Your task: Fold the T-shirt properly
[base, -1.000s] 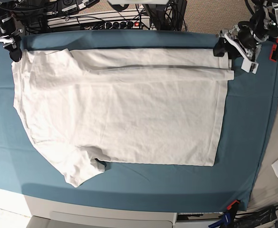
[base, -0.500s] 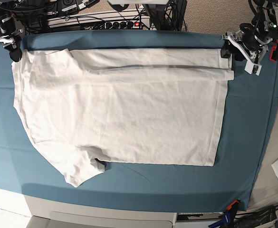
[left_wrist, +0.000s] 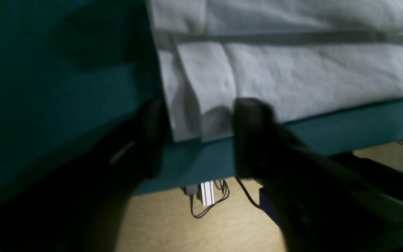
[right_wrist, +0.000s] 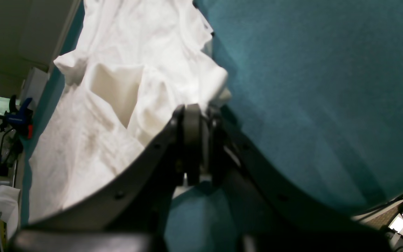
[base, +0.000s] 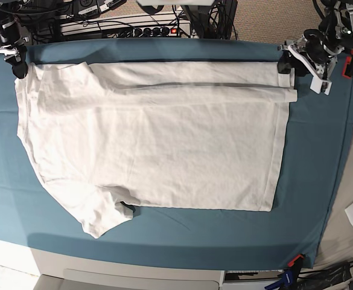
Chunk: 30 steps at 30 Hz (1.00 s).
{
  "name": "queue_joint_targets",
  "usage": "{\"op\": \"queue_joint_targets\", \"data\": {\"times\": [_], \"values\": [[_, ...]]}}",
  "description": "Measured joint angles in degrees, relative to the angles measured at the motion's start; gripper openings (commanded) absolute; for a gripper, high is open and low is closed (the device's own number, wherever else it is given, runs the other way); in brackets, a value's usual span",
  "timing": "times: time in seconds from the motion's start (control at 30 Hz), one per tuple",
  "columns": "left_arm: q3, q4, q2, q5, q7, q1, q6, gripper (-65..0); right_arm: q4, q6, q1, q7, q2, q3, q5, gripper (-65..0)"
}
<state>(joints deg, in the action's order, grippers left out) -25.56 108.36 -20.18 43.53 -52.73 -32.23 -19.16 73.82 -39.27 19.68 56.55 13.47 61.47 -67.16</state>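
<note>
1. Across the teal cloth [base: 309,181] the T-shirt [base: 158,145] lies flat in the base view, far edge folded over.
2. At two o'clock, the left gripper [left_wrist: 196,136] is seen by its wrist camera with parted jaws straddling the hem corner.
3. At ten o'clock, the right gripper [right_wrist: 198,119] is clenched on the T-shirt's edge, plain only from its wrist.

Teal-blue cloth [base: 321,169] over the table — power strip [base: 141,30], cables behind

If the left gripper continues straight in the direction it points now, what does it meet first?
Most likely the folded corner of the T-shirt: in the wrist view that corner lies between the fingers of the left gripper, just ahead. Depth is unclear.
</note>
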Motion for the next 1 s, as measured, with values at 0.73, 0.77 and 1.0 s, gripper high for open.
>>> {"op": "queue_joint_targets", "data": {"times": [0.73,0.77,1.0], "values": [[0.0,-0.2,0.0,0.2,0.0,-0.1,-0.4,-65.0,0.0,0.0,0.0,0.0,0.3,0.0,1.9,-65.0],[0.0,-0.2,0.0,0.2,0.0,-0.1,-0.4,-65.0,0.0,0.0,0.0,0.0,0.3,0.0,1.9,-65.0],[0.0,1.0,0.0,1.1,-0.4,-1.6,-0.4,-65.0,0.0,0.0,1.7,-0.3,0.3,0.0,1.9,-65.0]]}}
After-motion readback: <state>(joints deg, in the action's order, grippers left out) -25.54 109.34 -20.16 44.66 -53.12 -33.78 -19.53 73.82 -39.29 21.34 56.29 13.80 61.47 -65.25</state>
